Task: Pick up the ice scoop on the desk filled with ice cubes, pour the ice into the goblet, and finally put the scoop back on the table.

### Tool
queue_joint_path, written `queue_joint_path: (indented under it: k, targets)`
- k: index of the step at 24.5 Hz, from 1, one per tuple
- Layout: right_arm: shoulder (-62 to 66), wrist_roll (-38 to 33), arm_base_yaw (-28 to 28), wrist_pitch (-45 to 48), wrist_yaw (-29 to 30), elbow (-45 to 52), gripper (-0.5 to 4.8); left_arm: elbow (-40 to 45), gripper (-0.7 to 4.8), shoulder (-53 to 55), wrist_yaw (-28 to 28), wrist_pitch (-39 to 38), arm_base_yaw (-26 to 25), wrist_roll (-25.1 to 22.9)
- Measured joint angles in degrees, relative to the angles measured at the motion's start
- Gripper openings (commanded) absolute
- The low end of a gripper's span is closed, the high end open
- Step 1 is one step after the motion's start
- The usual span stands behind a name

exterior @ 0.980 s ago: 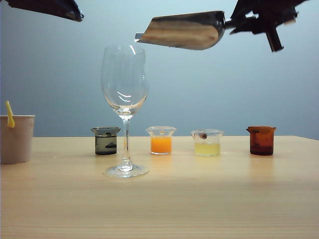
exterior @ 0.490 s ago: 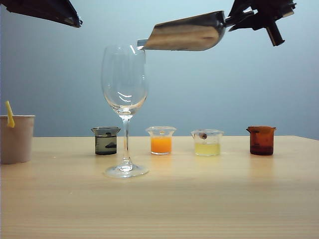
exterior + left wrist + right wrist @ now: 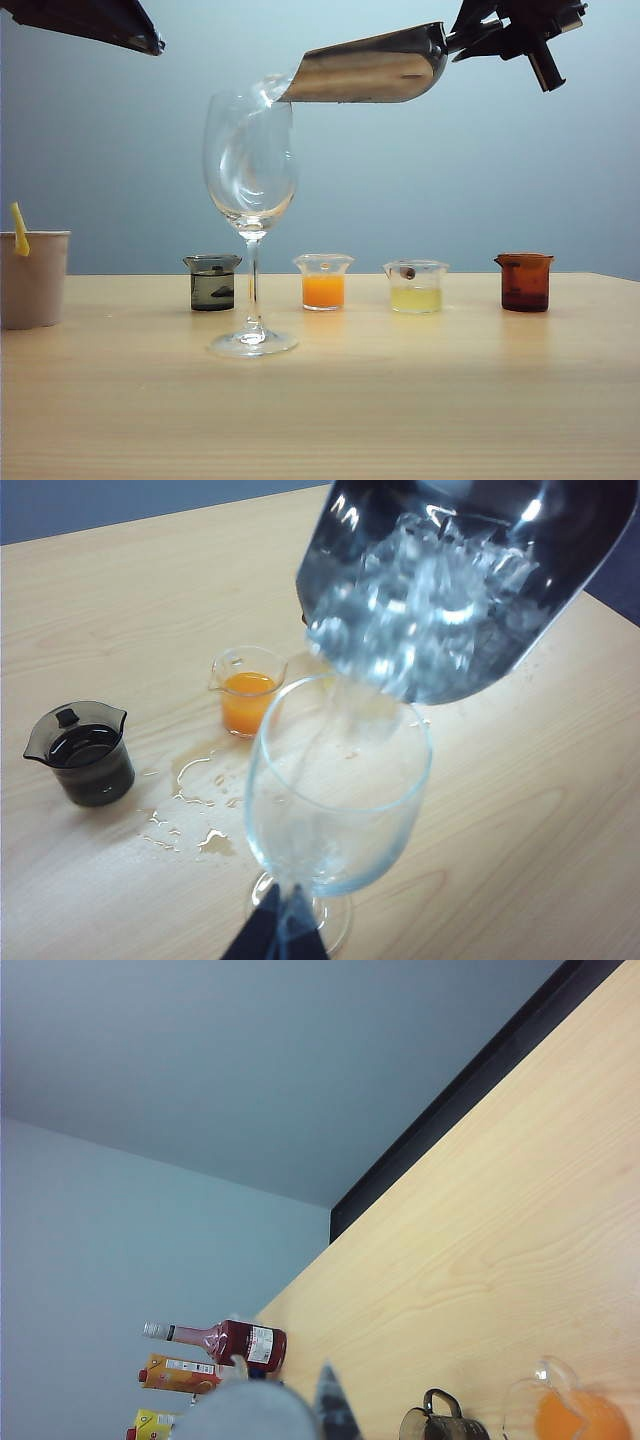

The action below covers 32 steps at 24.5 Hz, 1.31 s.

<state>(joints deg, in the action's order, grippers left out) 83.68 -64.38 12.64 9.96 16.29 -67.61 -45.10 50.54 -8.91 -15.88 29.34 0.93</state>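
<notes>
Pouring ice cubes [image 3: 420,600] from tilted ice scoop [image 3: 365,68] into goblet [image 3: 250,170], right tool [image 3: 505,35] clamping scoop handle, left tool [image 3: 150,42] top-left, grip apparently hidden, bench [image 3: 400,400] below.

Exterior: low, level, facing desk [image 3: 400,400] front. Left wrist: close, looking down on goblet [image 3: 335,790], shared with exterior.

Ice scoop [image 3: 365,68] now tips steeper than a second ago, open lip lower, right at the goblet [image 3: 250,160] rim. Ice cubes [image 3: 420,600] slide out and blur into the bowl, empty before. Right gripper [image 3: 500,30], clamped on the scoop handle, sits slightly higher and more rolled.
</notes>
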Motion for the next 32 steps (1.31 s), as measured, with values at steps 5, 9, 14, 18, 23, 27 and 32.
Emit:
queue_joint_path:
  k: [5,9,14,18,23,27,32]
  targets:
    - [0.0,0.2,-0.1,0.0,0.0,0.0,-0.06,0.0,-0.06,0.0,0.0,0.0,0.0,0.0]
    - [0.0,0.2,-0.1,0.0,0.0,0.0,-0.06,0.0,-0.06,0.0,0.0,0.0,0.0,0.0]
    - [0.0,0.2,-0.1,0.0,0.0,0.0,-0.05,0.0,-0.06,0.0,0.0,0.0,0.0,0.0]
    - [0.0,0.2,-0.1,0.0,0.0,0.0,-0.06,0.0,-0.06,0.0,0.0,0.0,0.0,0.0]
    - [0.0,0.7,-0.1,0.0,0.0,-0.6,-0.05,0.0,-0.06,0.0,0.0,0.0,0.0,0.0]
    - [0.0,0.9,-0.1,0.4,-0.1,-0.8,-0.06,0.0,-0.06,0.0,0.0,0.0,0.0,0.0]
    - [0.0,1.0,-0.1,0.4,-0.1,-0.8,-0.05,0.0,-0.06,0.0,0.0,0.0,0.0,0.0]
